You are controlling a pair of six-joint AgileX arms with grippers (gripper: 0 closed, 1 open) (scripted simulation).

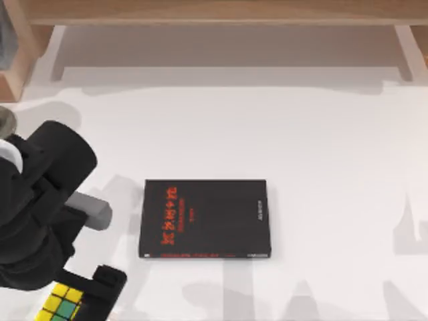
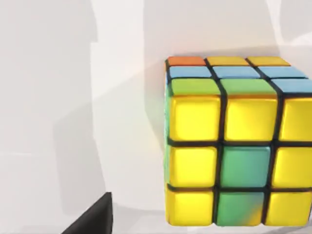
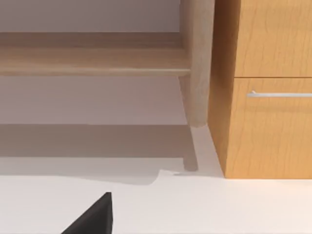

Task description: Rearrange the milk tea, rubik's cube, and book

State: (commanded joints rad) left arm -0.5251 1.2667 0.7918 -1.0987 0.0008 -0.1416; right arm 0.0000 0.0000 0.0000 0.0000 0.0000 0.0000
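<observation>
Black fingers (image 1: 107,284) of the left gripper (image 1: 87,297) flank the rubik's cube (image 1: 60,304) at the table's seven o'clock; whether they clamp it, I cannot tell. An off-centre grasp could twist the cube loose. A black book (image 1: 205,219) lies centre on the white table (image 1: 321,147); a wooden shelf (image 1: 214,10) stands at twelve.

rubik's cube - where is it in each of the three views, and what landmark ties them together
Top view: the rubik's cube sits at the bottom left corner, by the left gripper.
Left wrist view: the cube fills the right half, yellow face toward the camera.
Right wrist view: not in it.
Shared landmark: the white table.
</observation>
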